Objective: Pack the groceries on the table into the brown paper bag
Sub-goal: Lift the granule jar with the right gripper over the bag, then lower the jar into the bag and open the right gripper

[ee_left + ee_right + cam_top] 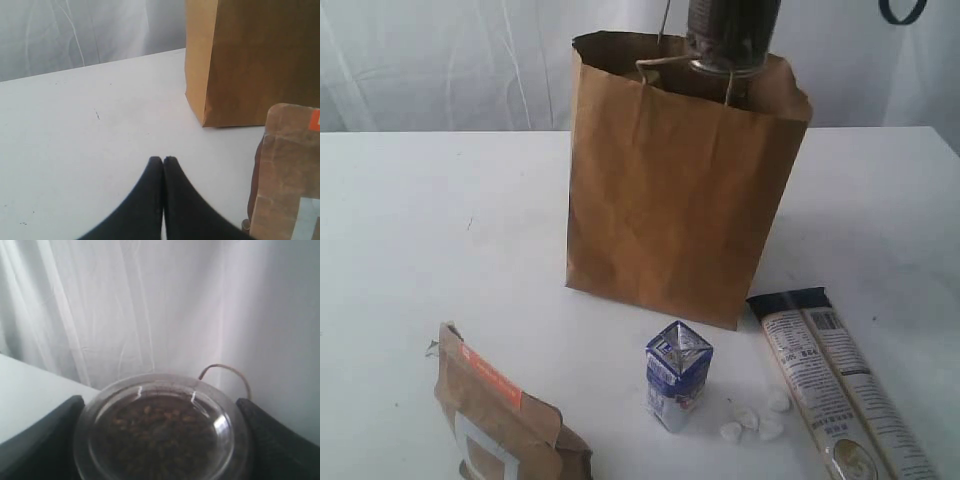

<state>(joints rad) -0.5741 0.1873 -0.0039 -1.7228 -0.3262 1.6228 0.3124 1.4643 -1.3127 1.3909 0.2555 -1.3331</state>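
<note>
The white table [440, 220] ran past the lower edge of the exterior view. On it the brown paper bag [670, 200] stood upright and open, but its inside was hidden behind its front wall, so whatever lay in it could not be made out. Right of the bag's base, the long printed packet [830, 385] lay flat, its near end cut off by the lower edge. At the near left, the kraft pouch [495, 410] with its orange strip was cropped the same way. The dark-filled jar [732, 35] hung over the bag's mouth, its top out of frame and its lower end about level with the rim by the cord handles. Whether it had dipped below the rim could not be told. The right gripper [160, 440] grasped this jar, a dark finger [40, 445] on each side of the glass. The small blue-white carton [677, 380] stood upright in front of the bag, a few small white bits [755, 420] just beside it. The left gripper [163, 160] was clenched empty, tips touching, low over the table near the pouch.
</note>
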